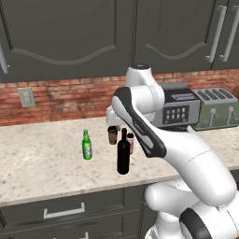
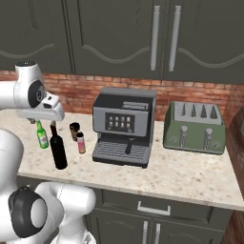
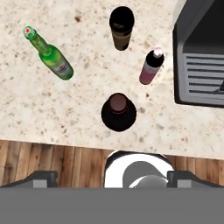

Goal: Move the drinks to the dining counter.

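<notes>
Four drinks stand together on a beige speckled countertop (image 1: 42,158) over dark drawers. The tall black wine bottle (image 1: 123,156) (image 2: 58,147) (image 3: 118,111) is nearest the front edge. Left of it is the green glass bottle (image 1: 87,145) (image 2: 43,136) (image 3: 52,56). Behind it are the small pink light-capped bottle (image 1: 130,143) (image 2: 81,142) (image 3: 151,68) and the dark brown cup (image 1: 112,135) (image 2: 74,130) (image 3: 121,28). My gripper (image 3: 113,178) hangs well above them, pointing down, open, with nothing between its fingers. The dining counter is out of view.
A grey coffee machine (image 1: 179,109) (image 2: 124,125) (image 3: 201,65) stands just right of the drinks, with a green toaster (image 1: 215,107) (image 2: 194,126) beyond it. A brick wall and dark upper cabinets (image 2: 119,38) close the back. Wooden floor (image 3: 52,162) lies below the counter's front edge.
</notes>
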Controlling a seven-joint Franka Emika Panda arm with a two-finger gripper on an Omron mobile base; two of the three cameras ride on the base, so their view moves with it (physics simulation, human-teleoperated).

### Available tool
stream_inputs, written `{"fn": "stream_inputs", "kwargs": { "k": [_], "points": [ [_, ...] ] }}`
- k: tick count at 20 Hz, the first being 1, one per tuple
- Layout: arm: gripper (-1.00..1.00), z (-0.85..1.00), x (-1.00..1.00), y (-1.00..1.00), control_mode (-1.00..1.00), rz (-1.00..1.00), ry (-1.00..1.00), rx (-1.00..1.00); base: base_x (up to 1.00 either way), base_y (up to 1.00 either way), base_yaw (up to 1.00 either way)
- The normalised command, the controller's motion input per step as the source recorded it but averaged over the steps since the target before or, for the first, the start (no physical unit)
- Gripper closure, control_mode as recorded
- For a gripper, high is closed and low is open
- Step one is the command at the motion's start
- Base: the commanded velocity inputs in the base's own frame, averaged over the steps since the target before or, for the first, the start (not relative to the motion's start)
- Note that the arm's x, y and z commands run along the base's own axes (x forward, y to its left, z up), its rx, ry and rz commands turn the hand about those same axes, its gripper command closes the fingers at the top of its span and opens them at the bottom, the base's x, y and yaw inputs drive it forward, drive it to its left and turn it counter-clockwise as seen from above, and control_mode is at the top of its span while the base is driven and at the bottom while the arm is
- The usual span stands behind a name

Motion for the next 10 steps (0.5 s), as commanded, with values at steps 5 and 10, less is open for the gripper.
{"fn": "stream_inputs", "kwargs": {
  "k": [5, 10],
  "points": [
    [-1.0, -0.29, 0.22, 0.0, -1.0, 0.0, 0.02, 0.0, 0.0, 0.0, 0.0],
    [-1.0, -0.3, 0.2, 0.0, -1.0, 0.0, 0.0, 0.0, 0.0, 0.0, 0.0]
  ]
}}
